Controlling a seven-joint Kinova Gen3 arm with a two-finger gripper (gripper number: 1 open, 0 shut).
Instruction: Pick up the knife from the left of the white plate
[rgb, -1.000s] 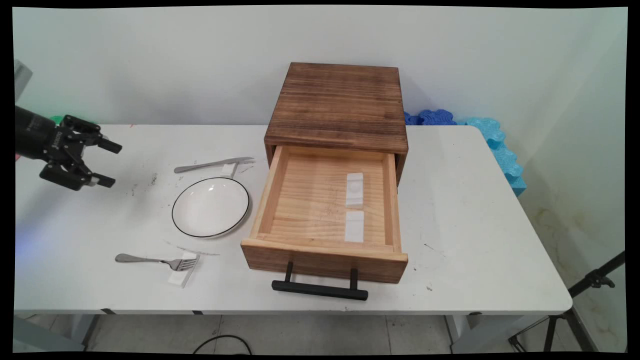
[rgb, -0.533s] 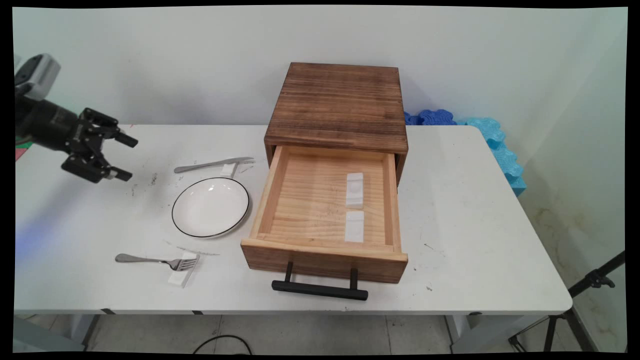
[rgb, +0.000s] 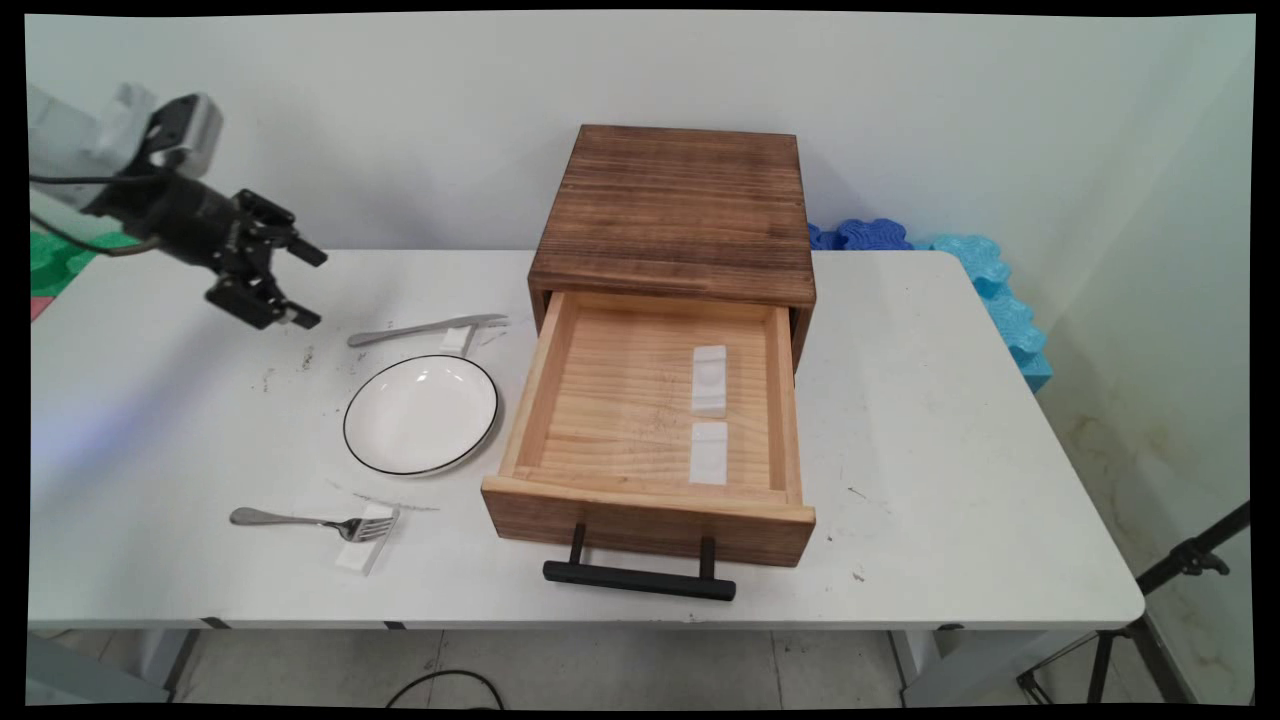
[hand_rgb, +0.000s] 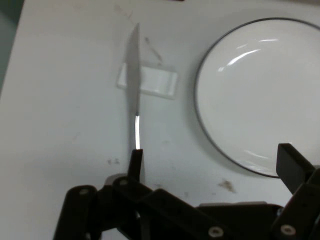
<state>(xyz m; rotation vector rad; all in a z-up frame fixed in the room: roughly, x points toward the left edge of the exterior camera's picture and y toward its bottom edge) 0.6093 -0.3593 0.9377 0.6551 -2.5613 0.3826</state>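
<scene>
My black gripper (rgb: 310, 287) hangs open above the table's back left, holding nothing. Just to its right lies a metal knife (rgb: 428, 327), its blade resting on a small white block (rgb: 455, 339). In the hand view the knife (hand_rgb: 134, 97) runs up the picture across the white block (hand_rgb: 152, 82), with its handle passing under my left finger (hand_rgb: 135, 161). The white plate with a dark rim (rgb: 421, 413) sits in front of the knife; in the hand view the plate (hand_rgb: 260, 95) fills the upper right, above my right finger (hand_rgb: 295, 165).
A wooden cabinet (rgb: 680, 215) stands mid-table with its drawer (rgb: 655, 420) pulled out, two white blocks (rgb: 709, 415) inside and a black handle (rgb: 640, 580) in front. A fork (rgb: 300, 521) rests on another white block near the front left. Blue foam pieces (rgb: 960, 270) lie at the back right.
My gripper has moved right and towards the back of the table, from the far left edge to just beside the knife's handle. It stayed open. Nothing on the table moved.
</scene>
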